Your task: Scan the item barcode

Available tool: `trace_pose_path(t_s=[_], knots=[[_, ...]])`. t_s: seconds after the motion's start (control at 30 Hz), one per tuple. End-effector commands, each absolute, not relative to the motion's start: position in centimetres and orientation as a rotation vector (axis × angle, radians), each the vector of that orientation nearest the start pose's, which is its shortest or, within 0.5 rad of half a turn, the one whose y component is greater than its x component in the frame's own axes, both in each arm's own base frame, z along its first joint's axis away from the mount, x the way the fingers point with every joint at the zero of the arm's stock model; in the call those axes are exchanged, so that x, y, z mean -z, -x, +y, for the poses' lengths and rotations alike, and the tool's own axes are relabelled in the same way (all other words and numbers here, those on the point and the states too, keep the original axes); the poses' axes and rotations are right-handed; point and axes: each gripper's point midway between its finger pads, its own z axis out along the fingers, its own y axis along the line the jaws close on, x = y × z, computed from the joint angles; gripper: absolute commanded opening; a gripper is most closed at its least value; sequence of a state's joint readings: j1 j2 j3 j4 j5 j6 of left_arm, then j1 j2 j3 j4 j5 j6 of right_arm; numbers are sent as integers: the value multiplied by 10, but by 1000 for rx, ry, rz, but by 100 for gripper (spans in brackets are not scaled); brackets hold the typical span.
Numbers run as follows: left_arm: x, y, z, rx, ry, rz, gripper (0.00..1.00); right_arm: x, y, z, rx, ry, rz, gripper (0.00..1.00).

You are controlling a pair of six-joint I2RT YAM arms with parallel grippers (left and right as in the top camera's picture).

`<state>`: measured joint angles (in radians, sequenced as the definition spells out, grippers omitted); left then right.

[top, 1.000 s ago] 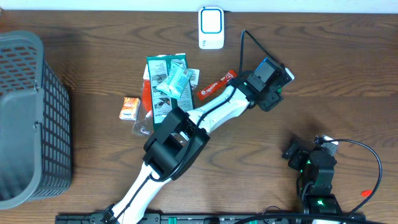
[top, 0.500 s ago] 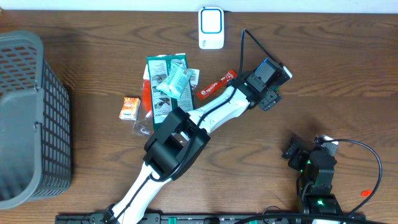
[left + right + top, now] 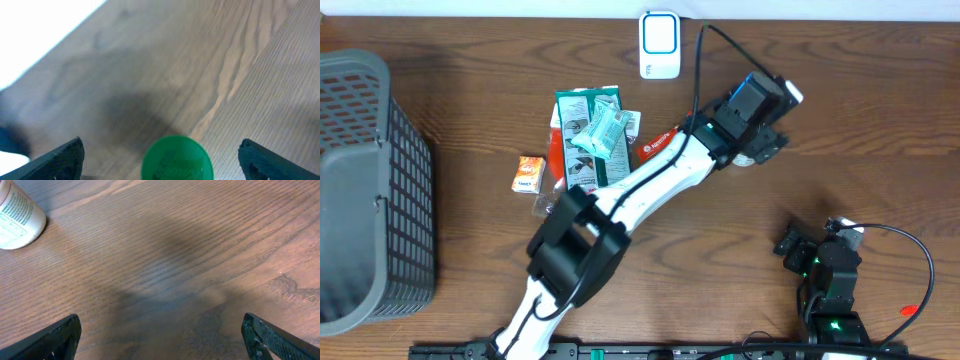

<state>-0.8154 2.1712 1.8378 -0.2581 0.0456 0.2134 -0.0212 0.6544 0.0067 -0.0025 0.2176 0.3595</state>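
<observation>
Grey mesh basket (image 3: 360,180): far from both grippers, at the table's left edge.

Small orange box (image 3: 528,173), heap of green packets (image 3: 588,135) and red sachet (image 3: 660,140): back along the left arm, behind its wrist. The sachet is the nearest of them to the left gripper (image 3: 765,148).

White barcode scanner (image 3: 660,45): behind and to one side of that gripper, by the far edge.

Left gripper: fingers wide apart. The bottle's green cap (image 3: 177,159) sits below them, touching neither.

Right gripper (image 3: 160,340): fingers spread wide over bare wood, nothing held. The white bottle (image 3: 17,217) with green print lies ahead of it, off to its left.
</observation>
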Motion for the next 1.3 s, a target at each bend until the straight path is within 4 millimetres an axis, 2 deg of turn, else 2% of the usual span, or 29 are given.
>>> trace_pose_path(t_s=[0.0,0.17,0.2,0.27,0.33,0.4,0.47,0.57,0.6,0.67,0.8,0.93,0.97,1.1,1.17,1.27], knots=[[-206,-421,-456,398,-1065,1843,98,-28,-234,-44,64,-550,2129,99],[-238,-417,-445,396,-1048,1813,98,-33,-239,-39,22,-531,2111,99],[-244,-418,-439,373,-1050,1808,98,-35,-241,-34,-16,-512,2106,99],[-262,-430,-414,264,-971,1825,98,-43,-249,-17,-128,-453,2085,99],[-286,-448,-373,94,-835,1842,98,-57,-258,-3,-226,-394,2036,99],[-311,-461,-331,-44,-709,1849,98,-87,-271,13,-335,-307,1920,99],[-335,-468,-291,-107,-621,1854,98,-120,-279,32,-444,-195,1800,99],[-366,-475,-229,-110,-438,1878,98,-161,-275,62,-592,-8,1654,99],[-377,-477,-200,-101,-335,1888,98,-168,-272,71,-635,45,1632,99],[-392,-477,-157,-69,-208,1904,98,-177,-263,87,-711,144,1598,99],[-406,-469,-95,48,-177,1934,98,-195,-246,109,-948,173,1560,99],[-413,-457,-50,177,-95,1956,98,-195,-227,128,-1234,134,1624,99],[-415,-455,-43,207,-86,1955,98,-196,-227,128,-1247,126,1627,99],[-420,-445,-24,299,-88,1953,98,-205,-240,114,-1211,-8,1581,99],[-416,-441,-17,303,-73,1972,98,-209,-243,112,-1185,-6,1565,99],[-409,-438,-14,299,-67,2006,98,-195,-254,107,-1116,-39,1660,99]])
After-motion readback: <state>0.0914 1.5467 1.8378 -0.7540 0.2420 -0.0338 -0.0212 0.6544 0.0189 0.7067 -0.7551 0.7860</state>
